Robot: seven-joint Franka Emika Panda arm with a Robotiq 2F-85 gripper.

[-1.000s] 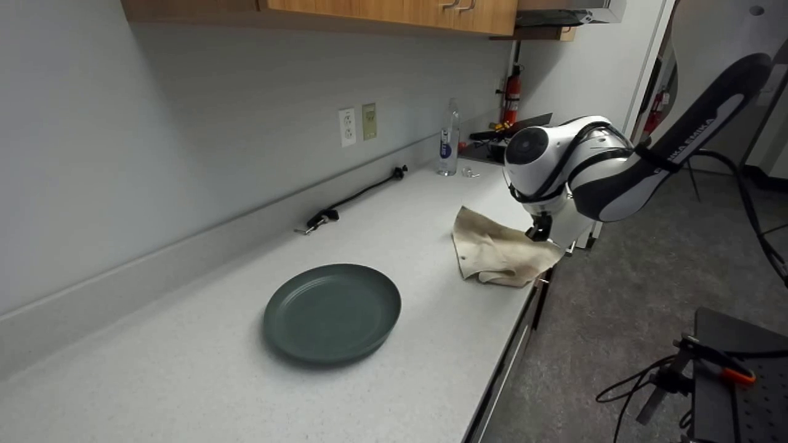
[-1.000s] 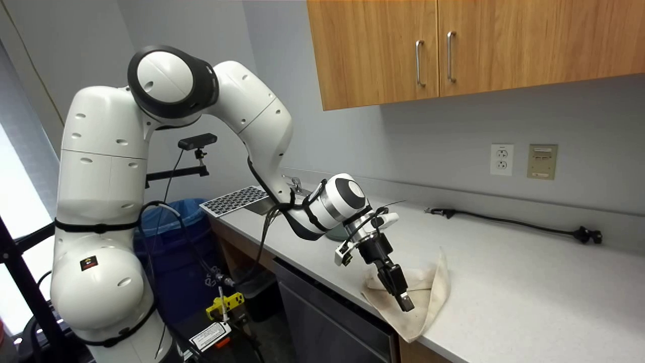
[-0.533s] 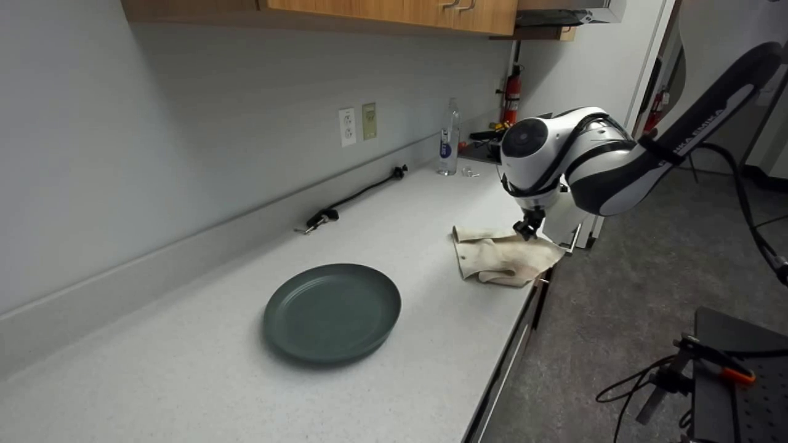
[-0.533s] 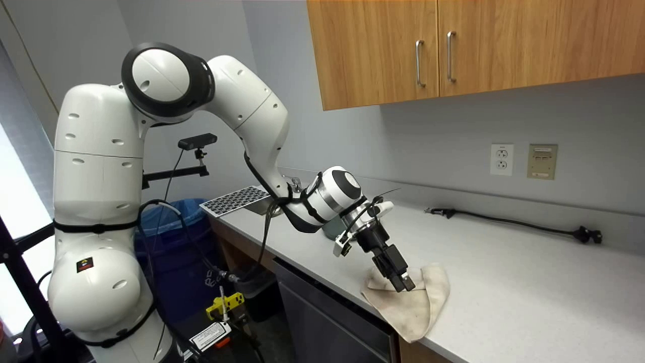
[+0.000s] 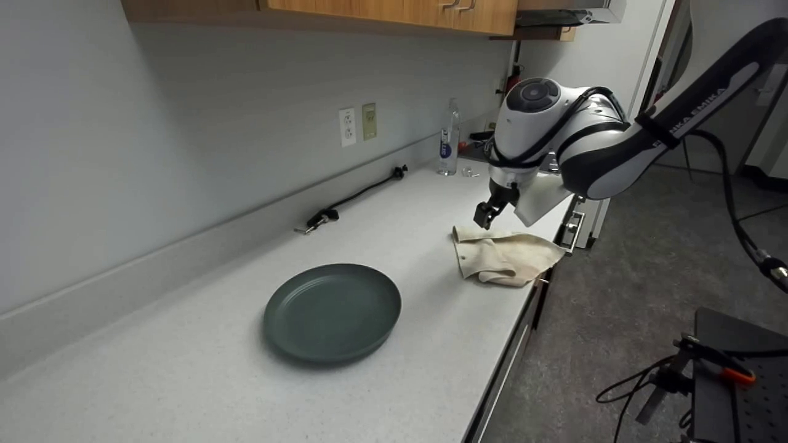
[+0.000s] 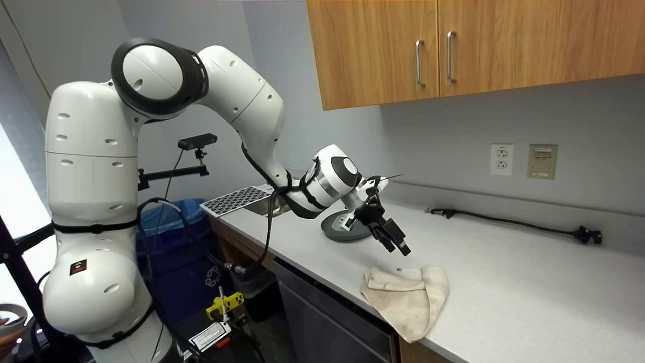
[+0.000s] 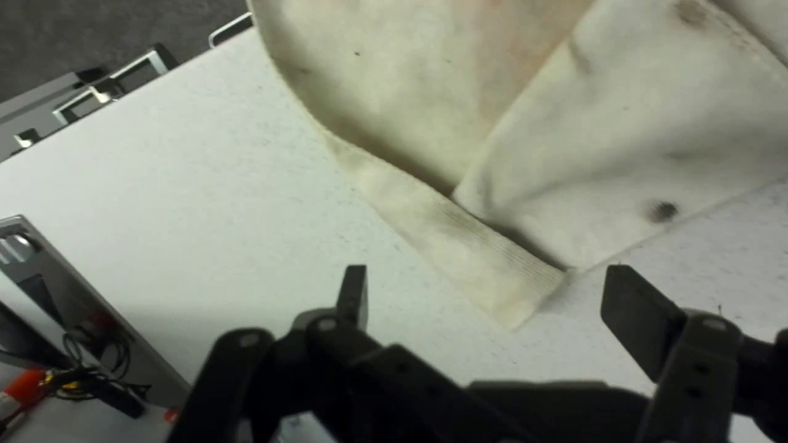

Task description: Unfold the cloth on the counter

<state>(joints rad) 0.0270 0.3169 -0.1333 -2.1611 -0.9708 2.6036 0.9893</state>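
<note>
Wrist view: my fingers [image 7: 637,320] stand wide apart, holding nothing, clear of the cloth [image 7: 523,132], which lies part-folded on the tabletop [image 7: 215,215]. I expect it light and limp; I'd pinch its nearest corner [image 7: 512,298].

Counter [image 5: 184,381]: white, speckled, low backsplash [image 5: 203,252]. On it: cream cloth [image 5: 523,261] — wrinkled, partly folded over, reaching front edge. Dark green plate [image 5: 332,314] flat, apart from cloth. Black cord [image 6: 514,221] near backsplash. Clear bottle [image 5: 449,138] upright — small clear item [image 5: 470,173] just beside it.
</note>
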